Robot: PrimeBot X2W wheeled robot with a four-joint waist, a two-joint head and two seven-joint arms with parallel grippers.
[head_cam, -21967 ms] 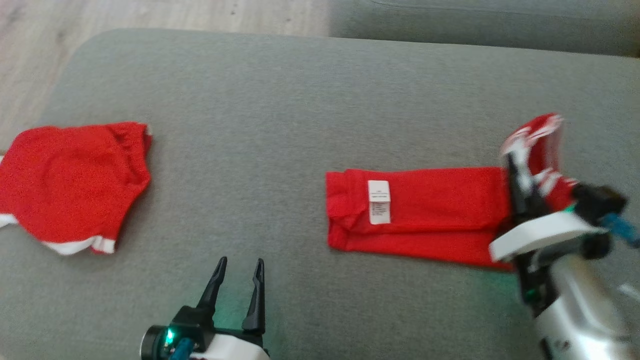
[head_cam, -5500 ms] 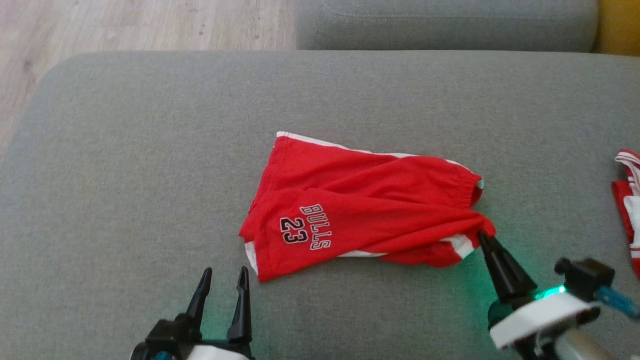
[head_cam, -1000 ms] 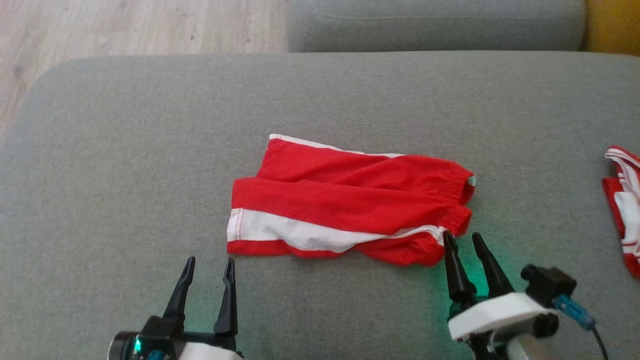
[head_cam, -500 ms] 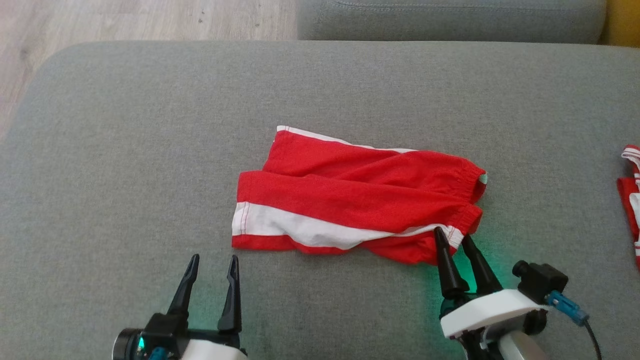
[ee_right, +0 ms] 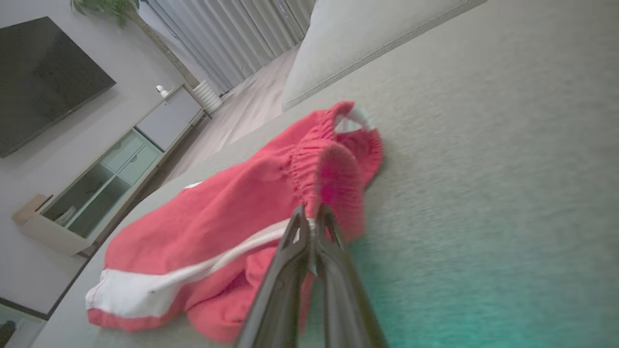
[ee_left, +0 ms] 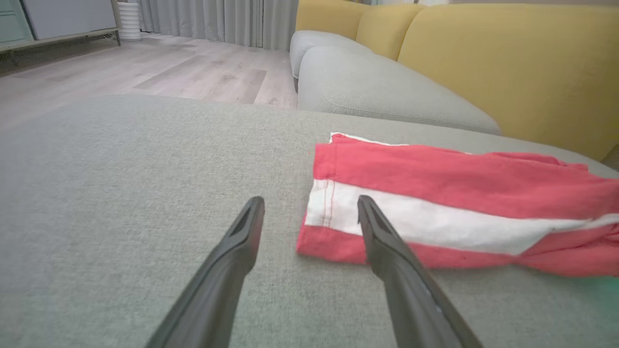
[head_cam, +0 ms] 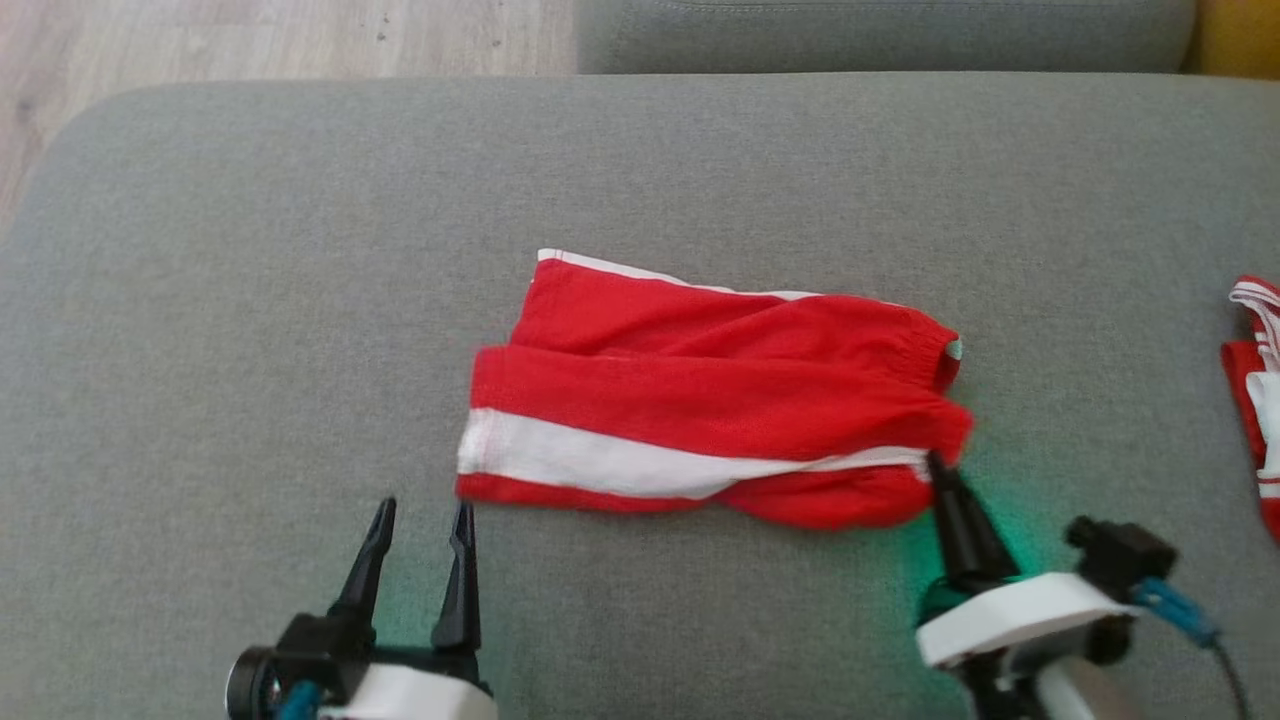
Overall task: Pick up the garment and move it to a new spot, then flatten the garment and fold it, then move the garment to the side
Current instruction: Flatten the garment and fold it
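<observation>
The right gripper (head_cam: pixel 938 468) has its jaws pressed together on the elastic waistband corner of the red shorts (head_cam: pixel 700 400), which lie roughly flat mid-cushion, white stripe up. The left gripper (head_cam: pixel 424 508) stands with jaws apart, just short of the shorts' near hem corner. Another red-and-white garment (head_cam: pixel 1252 390) lies well apart at the right edge. The grey cushion (head_cam: pixel 250 300) is bare leftward, ending at wood floor (head_cam: pixel 250 40).
</observation>
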